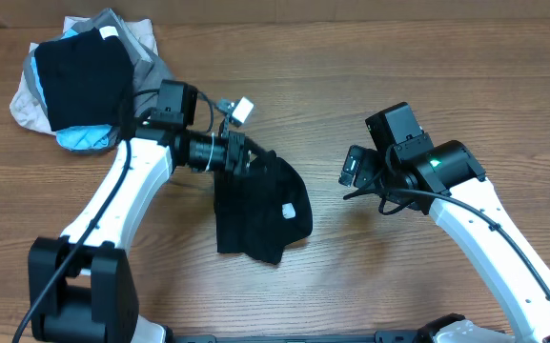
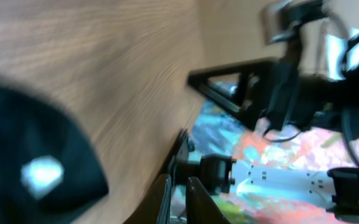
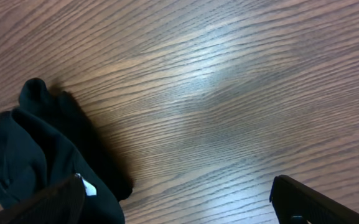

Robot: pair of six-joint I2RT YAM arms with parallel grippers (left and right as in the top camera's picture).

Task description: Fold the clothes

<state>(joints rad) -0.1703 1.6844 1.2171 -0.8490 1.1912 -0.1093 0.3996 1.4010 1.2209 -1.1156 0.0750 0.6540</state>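
Far left: a stacked pile of garments (image 1: 84, 81) lies on the wooden table (image 1: 398, 57), a black piece on top, with grey, beige and light-blue fabric showing at its edges.

Left of centre: the left arm (image 1: 122, 200) reaches from the near left edge toward the middle. The left gripper (image 1: 251, 157) hovers well above the far edge of the black shirt (image 1: 255, 214), and its tip is lost against the dark cloth. The left wrist view is blurred. Its fingers are not on the fabric; whether they are fully closed cannot be told.

Centre: the black shirt lies bunched on the table, well apart from the pile. A small white label (image 1: 289, 211) shows on its right part.

Right of centre: the right gripper (image 1: 351, 171) is near the shirt's right side, not touching it. In the right wrist view its fingers (image 3: 42, 202) stand wide apart over bare wood, holding nothing. The shirt (image 3: 30, 149) lies beside the left-hand finger in that view.
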